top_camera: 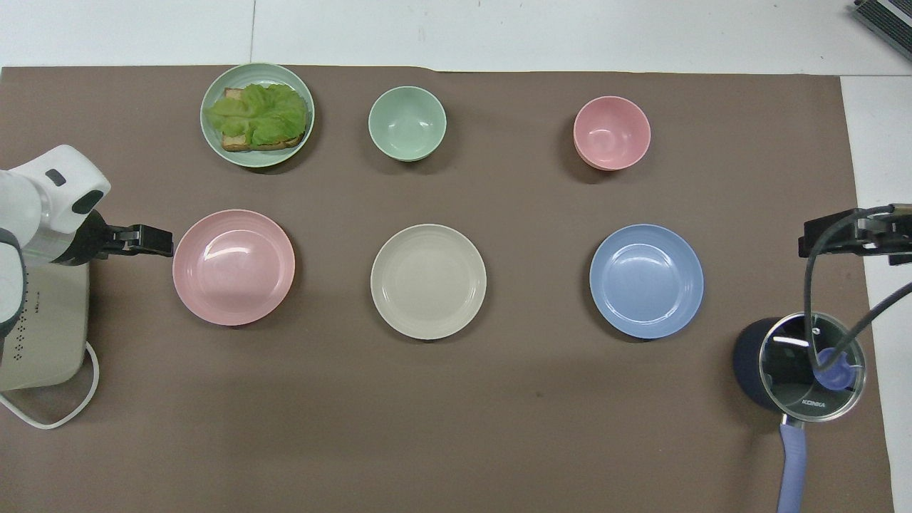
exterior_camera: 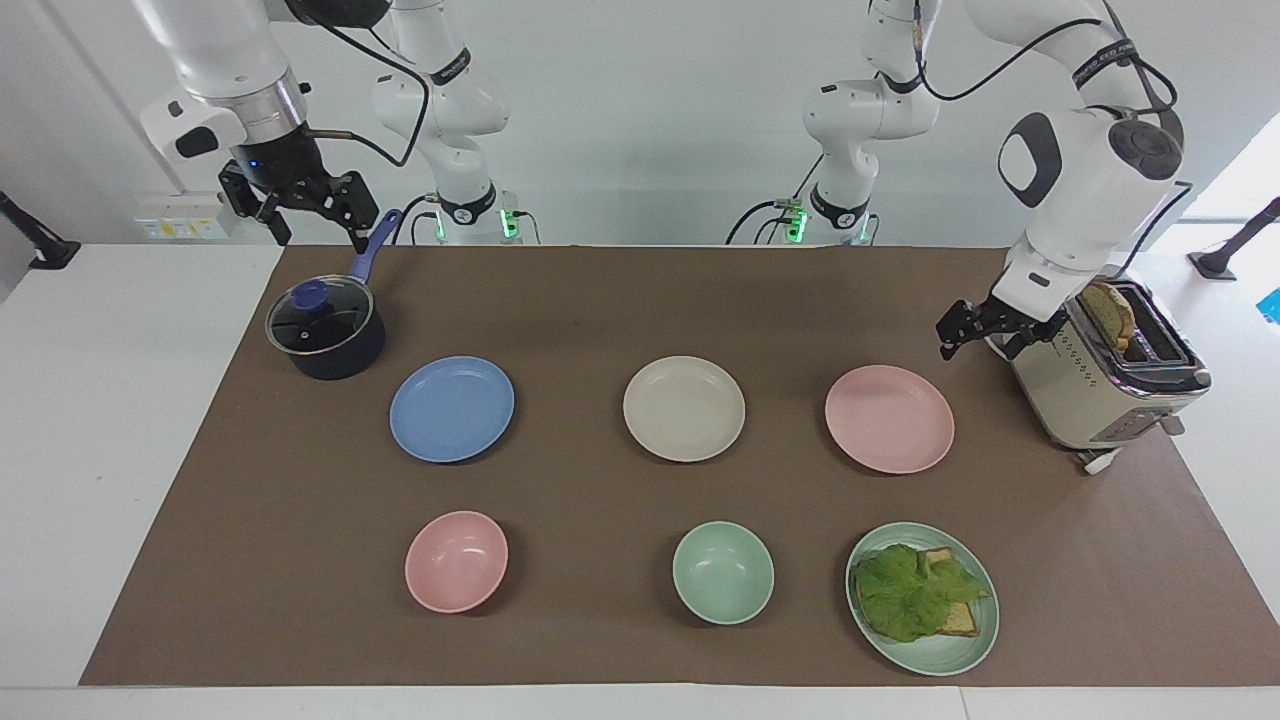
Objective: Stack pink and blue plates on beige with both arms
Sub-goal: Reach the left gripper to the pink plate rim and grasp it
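- Pink plate (exterior_camera: 889, 418) lies flat on the brown mat (exterior_camera: 640, 300), toward the left arm's end of the surface, with nothing on it.
- Beige plate (exterior_camera: 684, 408) sits mid-mat, beside the pink plate and apart from it, also bare.
- Blue plate (exterior_camera: 452, 408) lies toward the right arm's end, in the same row as the other two, well apart from the beige plate.
- Left tool (exterior_camera: 975, 334) hangs low between the pink plate and the toaster (exterior_camera: 1105, 375), just beside the plate's rim; its fingers stand open and hold nothing. In the overhead view its tip (top_camera: 146, 240) points at the plate's edge without covering it.
- Right tool (exterior_camera: 300, 212) hovers above the mat's corner near the pot (exterior_camera: 326, 329), away from the pot's blue handle; its fingers are spread and empty. This arm waits.
- Pot, dark with a glass lid and blue knob, stands nearer the robots than the blue plate, at the right arm's end.
- Toaster, cream with a slice of bread in one slot, stands at the left arm's end, its white cord looping nearer the robots.
- Pink bowl (exterior_camera: 456, 561) sits farther from the robots than the blue plate.
- Green bowl (exterior_camera: 723, 572) sits farther than the beige plate.
- Green plate (exterior_camera: 960, 650) with lettuce on bread sits farther than the pink plate.
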Robot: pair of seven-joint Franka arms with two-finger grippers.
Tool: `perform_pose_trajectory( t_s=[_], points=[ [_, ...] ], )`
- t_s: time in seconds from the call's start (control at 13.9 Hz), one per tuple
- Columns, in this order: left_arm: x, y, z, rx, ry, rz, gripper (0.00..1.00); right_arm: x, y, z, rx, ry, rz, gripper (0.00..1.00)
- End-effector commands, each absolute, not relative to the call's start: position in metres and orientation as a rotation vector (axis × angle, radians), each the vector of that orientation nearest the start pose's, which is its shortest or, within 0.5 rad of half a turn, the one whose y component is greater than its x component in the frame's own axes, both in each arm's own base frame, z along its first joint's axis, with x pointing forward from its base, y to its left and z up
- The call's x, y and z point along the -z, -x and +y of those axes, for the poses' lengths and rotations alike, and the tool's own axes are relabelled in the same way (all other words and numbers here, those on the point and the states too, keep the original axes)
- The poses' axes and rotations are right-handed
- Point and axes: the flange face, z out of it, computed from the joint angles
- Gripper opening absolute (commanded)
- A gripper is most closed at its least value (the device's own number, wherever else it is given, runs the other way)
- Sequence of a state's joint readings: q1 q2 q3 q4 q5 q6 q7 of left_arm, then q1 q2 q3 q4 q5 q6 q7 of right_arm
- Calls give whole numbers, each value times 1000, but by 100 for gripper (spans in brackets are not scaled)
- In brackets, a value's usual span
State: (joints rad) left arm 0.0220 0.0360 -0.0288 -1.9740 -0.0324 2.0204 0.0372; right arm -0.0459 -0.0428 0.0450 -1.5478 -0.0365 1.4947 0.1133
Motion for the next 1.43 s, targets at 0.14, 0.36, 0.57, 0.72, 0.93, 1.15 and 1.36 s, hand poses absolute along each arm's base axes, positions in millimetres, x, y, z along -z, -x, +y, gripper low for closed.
perform_pose_trajectory(
  t_s=[0.14, 0.36, 0.57, 0.72, 0.93, 1.15, 1.36],
  points=[
    [-368, -578, 7, 21, 3180, 2, 100, -652, -533, -8, -21, 3154, 184, 100],
    [-336, -564, 9, 17, 3178, 26, 100, -652, -533, -8, -21, 3154, 186, 100],
    [-322, -559, 8, -12, 3178, 30, 93, -652, -533, -8, -23, 3154, 181, 100],
    [-320, -558, 11, -12, 3178, 30, 74, -653, -532, -8, -21, 3154, 181, 100],
    [-321, -560, 13, -4, 3178, 35, 51, -651, -532, -8, -26, 3154, 179, 100],
    [-325, -563, 16, -1, 3174, 76, 0, -651, -530, -8, -28, 3155, 179, 100],
    [-328, -564, 36, -15, 3173, 151, 0, -650, -530, -8, -30, 3155, 176, 100]
  ],
)
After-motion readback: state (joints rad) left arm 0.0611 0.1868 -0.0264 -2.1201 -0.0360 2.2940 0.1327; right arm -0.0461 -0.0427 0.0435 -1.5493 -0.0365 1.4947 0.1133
